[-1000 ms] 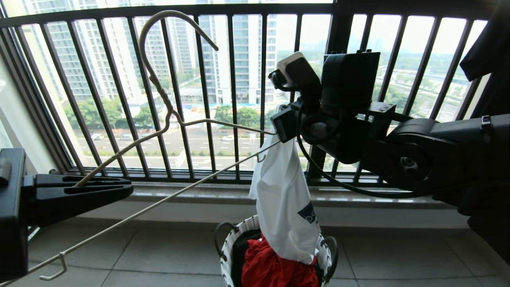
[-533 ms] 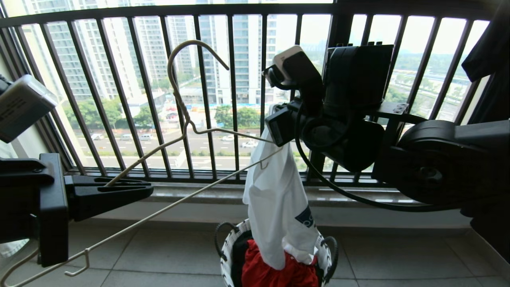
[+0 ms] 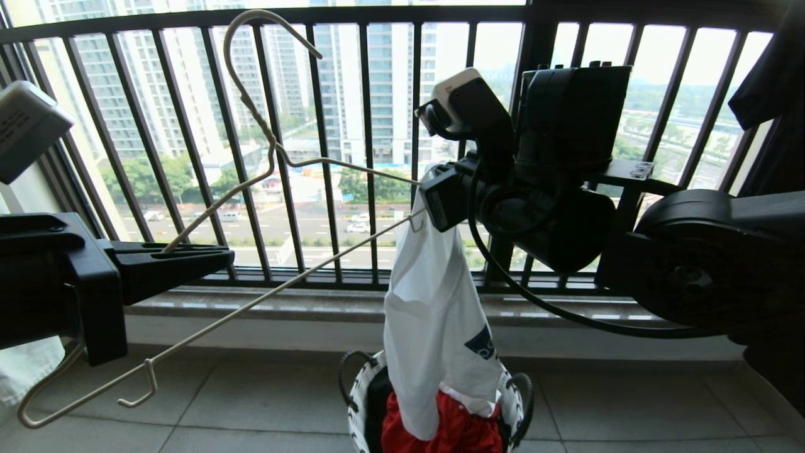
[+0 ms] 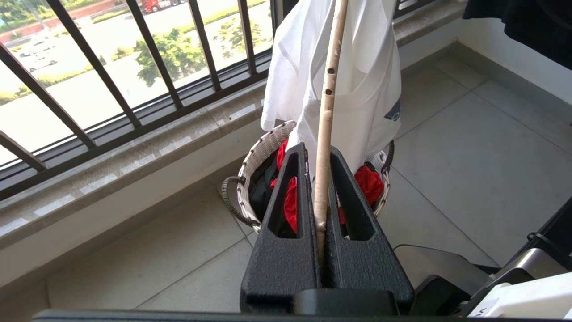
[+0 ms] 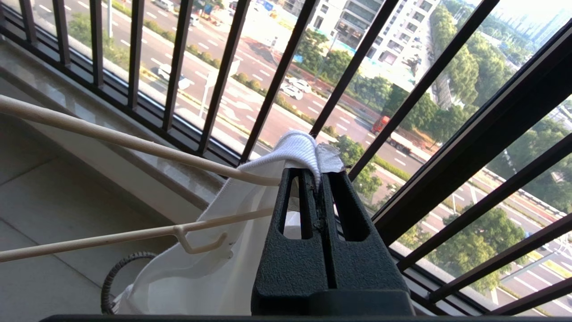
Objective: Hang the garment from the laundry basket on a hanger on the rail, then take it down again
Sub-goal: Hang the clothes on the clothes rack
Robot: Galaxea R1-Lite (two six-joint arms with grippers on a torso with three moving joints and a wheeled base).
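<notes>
My right gripper (image 3: 435, 198) (image 5: 318, 172) is shut on the ribbed neckband of the garment (image 3: 434, 314) (image 5: 201, 268). The white T-shirt hangs straight down from it. Its lower end reaches into the laundry basket (image 3: 355, 393) (image 4: 261, 147) on the floor. At the left, my left gripper (image 3: 220, 255) (image 4: 318, 154) is shut on one arm of the cream wire hanger (image 3: 270, 157) (image 4: 328, 89). The hanger's other end pokes into the neck opening beside the right fingers, its small end hook (image 5: 201, 243) at the cloth. The rail is out of view.
A black barred window railing (image 3: 371, 126) and a stone sill (image 3: 283, 308) stand just behind both grippers. A red cloth (image 3: 453, 428) and a black one (image 4: 261, 188) fill the basket. A dark garment (image 3: 773, 75) hangs at the upper right. Tiled floor lies around the basket.
My left gripper has moved a little toward the railing with the hanger. The hanger's far end now sits higher, in the garment's neck. The garment hangs longer.
</notes>
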